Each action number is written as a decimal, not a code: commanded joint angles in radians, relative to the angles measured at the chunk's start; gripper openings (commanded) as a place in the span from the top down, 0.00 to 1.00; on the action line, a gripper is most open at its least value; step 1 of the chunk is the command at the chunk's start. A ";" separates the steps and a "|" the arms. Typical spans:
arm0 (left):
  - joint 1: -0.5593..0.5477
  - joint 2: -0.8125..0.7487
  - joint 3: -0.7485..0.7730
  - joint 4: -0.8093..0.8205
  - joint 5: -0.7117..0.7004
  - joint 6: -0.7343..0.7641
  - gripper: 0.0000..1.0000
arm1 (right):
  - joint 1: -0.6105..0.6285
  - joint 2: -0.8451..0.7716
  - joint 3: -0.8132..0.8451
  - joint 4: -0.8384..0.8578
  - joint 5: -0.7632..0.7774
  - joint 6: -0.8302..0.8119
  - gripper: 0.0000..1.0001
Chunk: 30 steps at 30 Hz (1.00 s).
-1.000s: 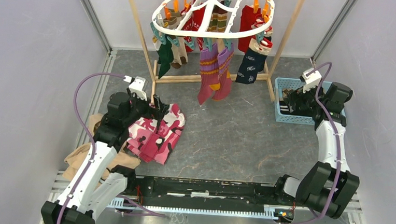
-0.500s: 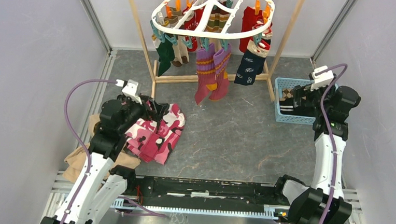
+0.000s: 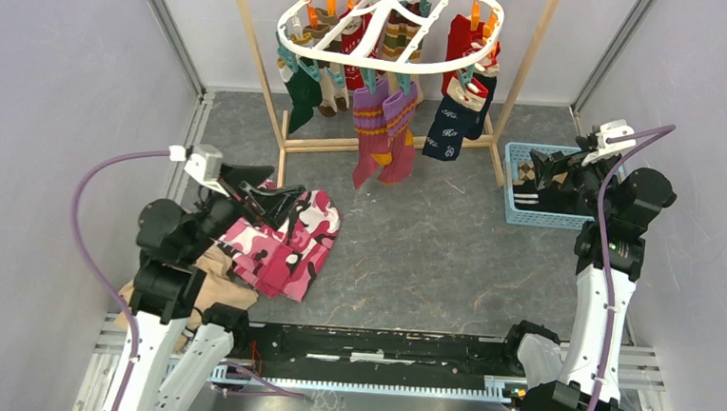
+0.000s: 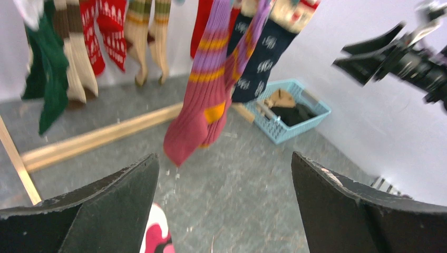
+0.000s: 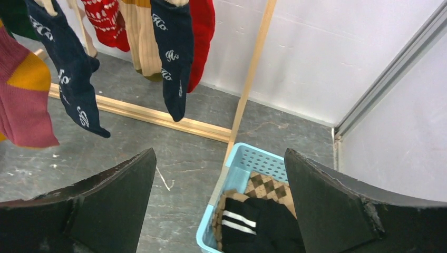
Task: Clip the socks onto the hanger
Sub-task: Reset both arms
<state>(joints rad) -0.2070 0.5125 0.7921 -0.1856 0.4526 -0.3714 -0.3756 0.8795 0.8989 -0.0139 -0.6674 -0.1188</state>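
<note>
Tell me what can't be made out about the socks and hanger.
- Top view: the hanger ring and front socks hide the rear ones; count unclear.
- Both wrist views: top edge cuts off the hanger, so how the clips grip is unseen.
- Right wrist view: bottom edge and a finger cut off the basket contents.
- Top view: left arm covers part of the tan cloth.

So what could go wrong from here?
The open left gripper points toward the purple socks; moving forward, it might snag them off the hanger. The open right gripper hangs over the basket beside the rack's pole; a knock there could shake the hanger.
</note>
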 commanded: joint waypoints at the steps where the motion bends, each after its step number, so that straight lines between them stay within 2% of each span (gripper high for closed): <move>1: 0.006 0.010 0.165 -0.069 0.024 -0.002 0.00 | -0.002 -0.001 0.046 0.040 -0.006 0.152 0.02; 6: 0.005 0.024 0.223 -0.087 0.011 0.025 0.00 | 0.001 -0.048 0.041 0.053 -0.013 0.160 0.02; 11: 0.005 0.016 0.234 -0.094 0.006 0.035 0.00 | 0.004 -0.050 0.055 0.035 -0.085 0.155 0.02; 30: 0.005 0.031 0.182 -0.041 0.019 0.045 0.00 | 0.027 -0.036 0.090 -0.050 -0.187 0.036 0.02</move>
<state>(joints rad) -0.2070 0.5365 0.9958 -0.2569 0.4541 -0.3618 -0.3550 0.8398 0.9478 -0.0574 -0.8303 -0.0540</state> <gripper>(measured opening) 0.994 0.979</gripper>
